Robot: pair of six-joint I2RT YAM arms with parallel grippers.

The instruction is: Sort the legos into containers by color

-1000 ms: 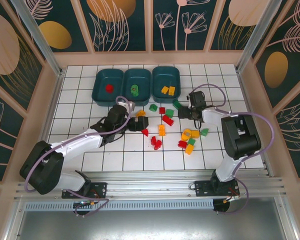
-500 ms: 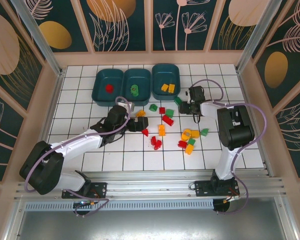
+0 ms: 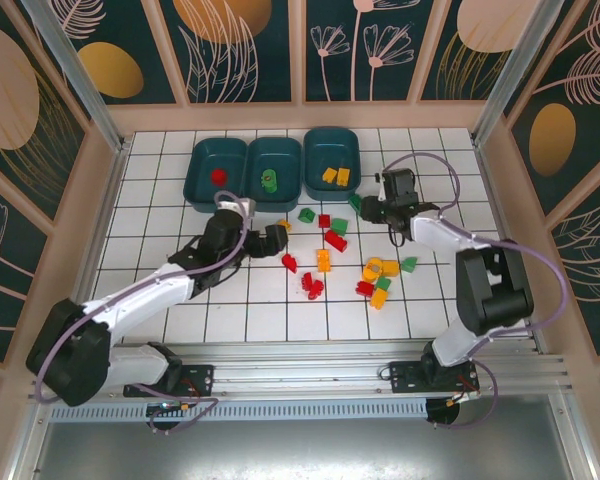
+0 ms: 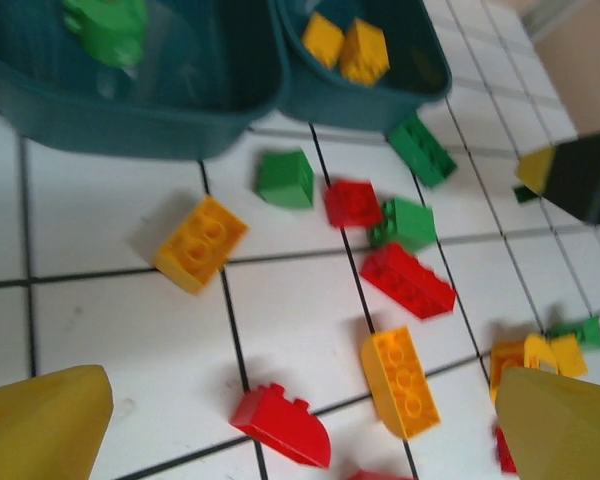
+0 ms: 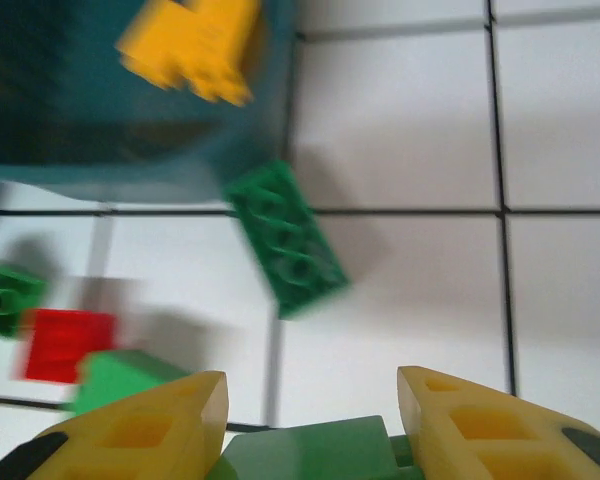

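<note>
Left gripper (image 4: 302, 385) over loose legos down-left of right bin (image 3: 325, 152); jaws spread wide, nothing between; orange lego (image 4: 200, 243) and red lego (image 4: 280, 425) on tiles ahead of fingers; right gripper (image 5: 312, 378) by right bin's near right corner, jaws pinching green lego (image 5: 310, 452); second green lego (image 5: 287, 238) on tile just beside right bin; yellow legos (image 3: 335, 178) inside right bin.

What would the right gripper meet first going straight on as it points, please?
Probably the loose green brick beside the yellow-brick bin; depth is unclear. The gripper holds a green lego.
</note>
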